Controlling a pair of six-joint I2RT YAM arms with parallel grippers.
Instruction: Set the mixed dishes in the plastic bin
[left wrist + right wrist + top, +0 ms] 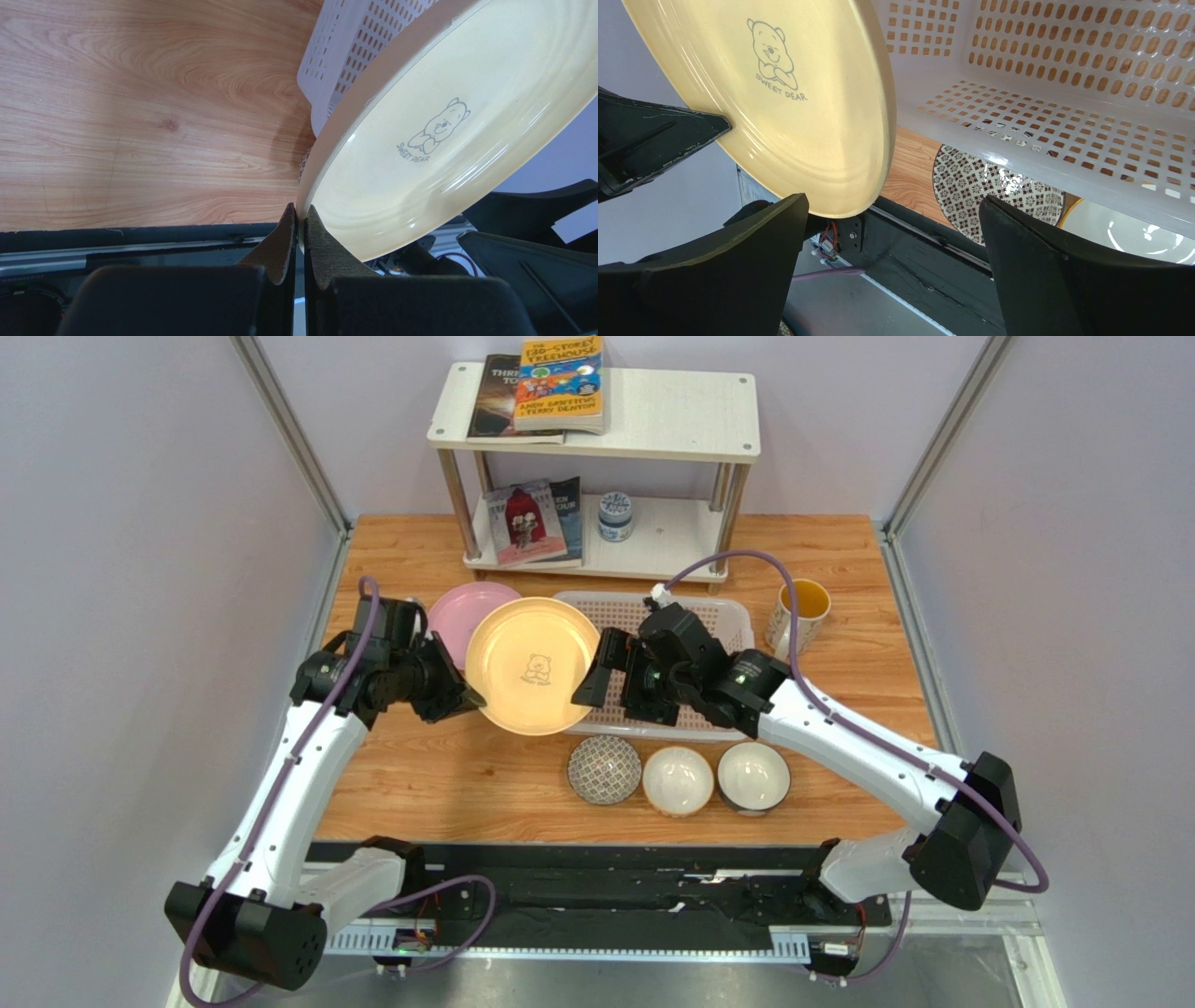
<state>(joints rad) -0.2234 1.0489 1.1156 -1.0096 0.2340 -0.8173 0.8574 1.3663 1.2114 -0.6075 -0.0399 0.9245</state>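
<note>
Pale grey walls close in a wooden worktop (421,784) with both arms reaching over it. On the left, the left hand (470,703) is pinched tight on the near left rim of a pale yellow plate (533,665), its two fingers pressed together on the edge. The plate is held up off the wood and tilted, and its bear drawing faces upward. Behind it a pink plate (456,609) lies flat, partly hidden. The yellow plate's right side hangs over the left end of the white plastic bin (709,623), which stands on the worktop with nothing seen inside it. The right hand (606,672) sits just beside the plate's right rim with its fingers spread wide, gripping nothing. Nearer the arms stand a grey patterned bowl (605,769), a white bowl (678,780) and a second white bowl (753,776) in a row. A mug (801,616) with a yellow inside stands right of the bin
</note>
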